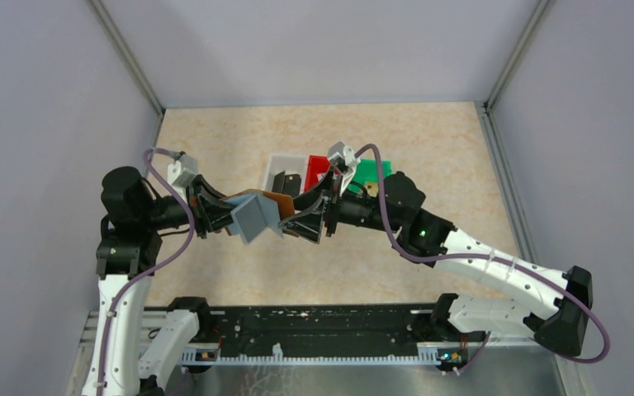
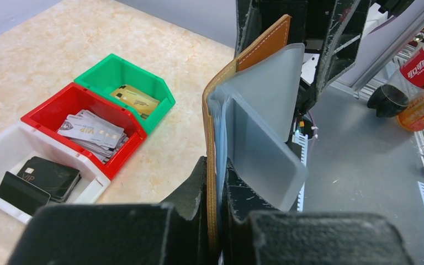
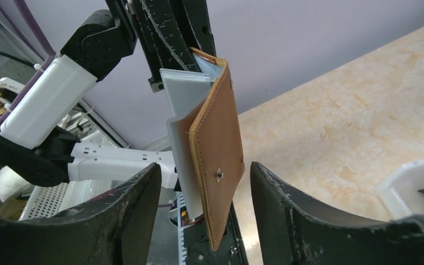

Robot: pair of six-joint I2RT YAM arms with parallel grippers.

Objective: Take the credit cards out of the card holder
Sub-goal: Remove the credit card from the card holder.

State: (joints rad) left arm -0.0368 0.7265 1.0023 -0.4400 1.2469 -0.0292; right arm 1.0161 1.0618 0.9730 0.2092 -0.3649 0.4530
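One brown card holder (image 3: 215, 138) — stitched edge, snap stud (image 3: 219, 174), pale sleeves (image 2: 265, 138) fanned.

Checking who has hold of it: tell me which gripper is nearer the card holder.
Left. The left gripper is shut on the card holder along one edge; the right gripper stands open astride it, not touching.

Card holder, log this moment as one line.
card holder: in air, open | left gripper: shut on card holder | right gripper: open, straddling it
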